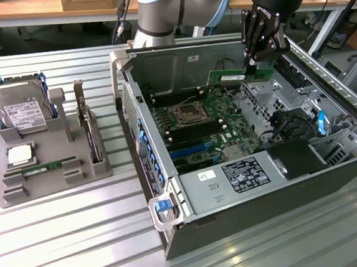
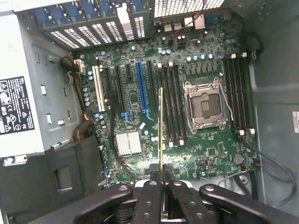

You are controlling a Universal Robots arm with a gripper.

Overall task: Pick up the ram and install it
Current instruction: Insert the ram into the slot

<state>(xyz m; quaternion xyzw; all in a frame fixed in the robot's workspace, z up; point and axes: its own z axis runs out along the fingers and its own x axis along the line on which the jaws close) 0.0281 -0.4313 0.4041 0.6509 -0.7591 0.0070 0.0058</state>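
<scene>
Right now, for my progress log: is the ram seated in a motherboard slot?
No, the tool grips the ram in the air above the motherboard, not in any slot.

The hand [image 1: 251, 65] grips the ram [image 1: 235, 77] over the motherboard [image 1: 199, 145]; apparently not touching it.

Exterior view: high, well back, slanting down; open case [image 1: 205, 228] toward three o'clock, my arm [image 1: 174, 9] entering at twelve. Wrist view: on me, close, looking down past my gripper [image 2: 161, 172] onto the motherboard [image 2: 140, 93]. Shared: motherboard.
</scene>
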